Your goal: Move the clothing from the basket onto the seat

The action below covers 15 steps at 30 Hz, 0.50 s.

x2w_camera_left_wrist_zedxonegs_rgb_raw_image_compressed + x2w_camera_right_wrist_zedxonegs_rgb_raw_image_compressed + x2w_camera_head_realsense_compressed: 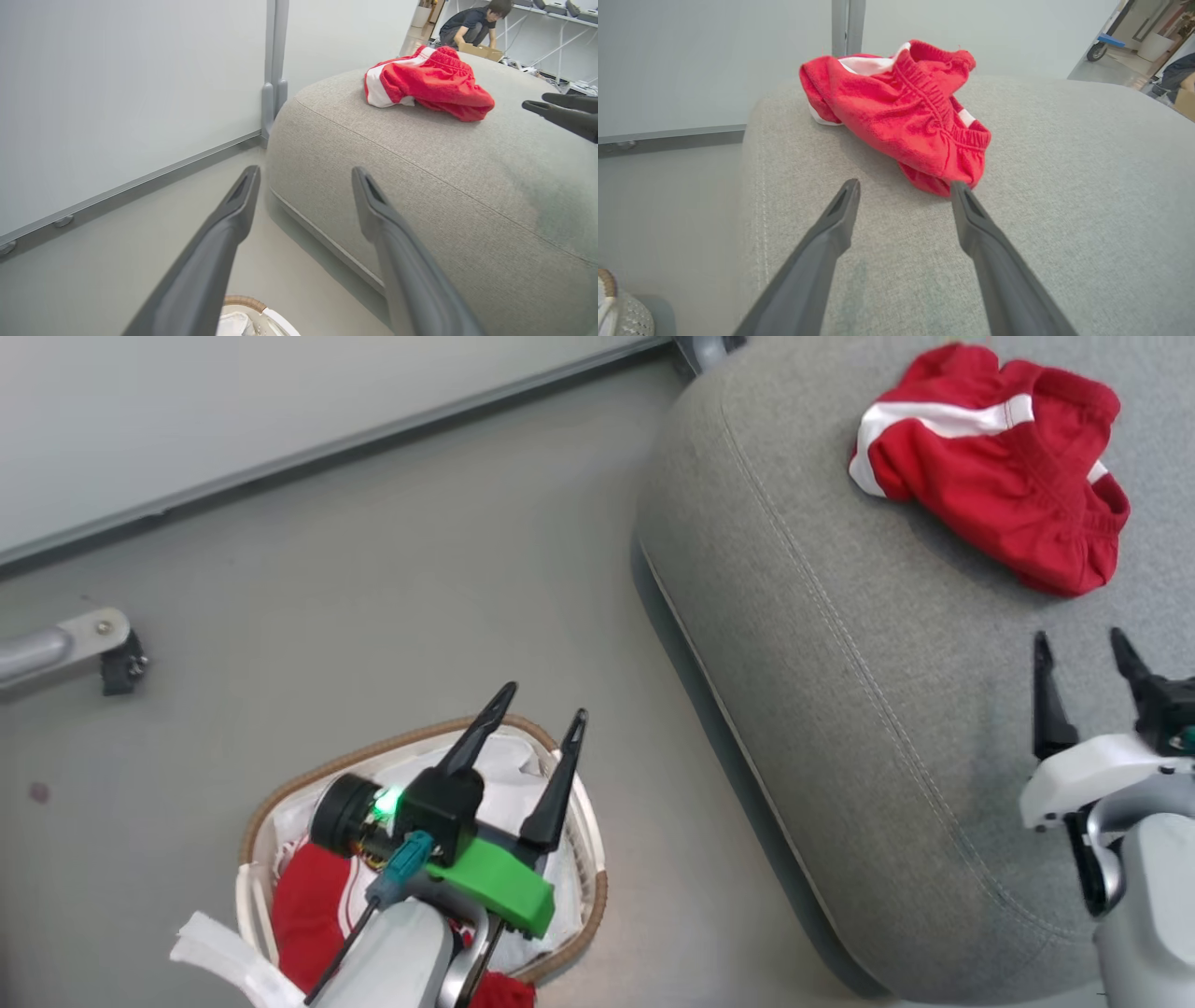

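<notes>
Left gripper (545, 702) hangs above the basket (373, 751), which stands on the floor (373, 569) at the near left. Its two fingers are spread wide and hold nothing. In the left wrist view they point toward the seat (840, 663), with the basket rim low between them.

Inside the basket, a red garment (308, 905) with white trim lies on the white liner (509, 765), partly hidden behind that gripper.

Right gripper (1077, 637) hovers over the seat at the near right. Its fingers are also spread wide, with nothing between them. In the head view, bare grey fabric separates its fingertips from the red shorts (990, 457). In the right wrist view one fingertip lines up with the shorts' near hem, and contact cannot be confirmed there.

The shorts, red with a white stripe, lie crumpled on the far right of the seat, well apart from the basket. A strip of floor separates seat and basket.

A person (472, 23) crouches beyond the seat.
</notes>
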Available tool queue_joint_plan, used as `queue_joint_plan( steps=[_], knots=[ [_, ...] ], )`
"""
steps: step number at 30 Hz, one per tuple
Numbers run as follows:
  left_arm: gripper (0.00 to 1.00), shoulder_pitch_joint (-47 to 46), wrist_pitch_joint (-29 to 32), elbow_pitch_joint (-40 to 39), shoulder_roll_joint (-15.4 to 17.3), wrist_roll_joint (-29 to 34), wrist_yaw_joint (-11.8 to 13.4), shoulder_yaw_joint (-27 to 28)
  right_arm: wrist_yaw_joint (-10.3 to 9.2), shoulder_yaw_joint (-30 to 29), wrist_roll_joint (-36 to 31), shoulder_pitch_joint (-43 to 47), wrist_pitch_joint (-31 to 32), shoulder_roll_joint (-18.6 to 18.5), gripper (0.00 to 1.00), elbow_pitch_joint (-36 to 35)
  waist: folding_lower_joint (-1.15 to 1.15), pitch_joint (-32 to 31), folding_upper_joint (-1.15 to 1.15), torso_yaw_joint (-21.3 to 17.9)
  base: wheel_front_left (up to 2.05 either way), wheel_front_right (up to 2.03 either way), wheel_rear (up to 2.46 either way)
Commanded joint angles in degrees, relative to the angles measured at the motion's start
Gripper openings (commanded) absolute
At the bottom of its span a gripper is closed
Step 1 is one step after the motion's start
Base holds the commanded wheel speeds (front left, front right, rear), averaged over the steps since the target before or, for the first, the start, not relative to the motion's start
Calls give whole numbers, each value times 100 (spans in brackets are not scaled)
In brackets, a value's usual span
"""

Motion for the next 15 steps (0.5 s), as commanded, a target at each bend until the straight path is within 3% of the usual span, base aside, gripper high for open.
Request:
queue_joint_plan(
  steps=[1, 9, 15],
  knots=[
    [100, 158, 3, 25, -4, 90, -16, 79, -8, 149, 107, 99, -2, 54, 100, -100, 0, -407, 0, 378, 0, 0, 0],
    [100, 485, 2, 206, -11, 286, -3, 853, -8, 1150, 420, 240, -2, 340, 100, -568, 0, -705, 0, 828, 0, 0, 0],
    [100, 691, 3, 362, -57, 447, 86, 1508, -8, 1476, 575, 299, -2, 568, 100, -595, 0, -859, 0, 1091, 0, 0, 0]
  ],
)
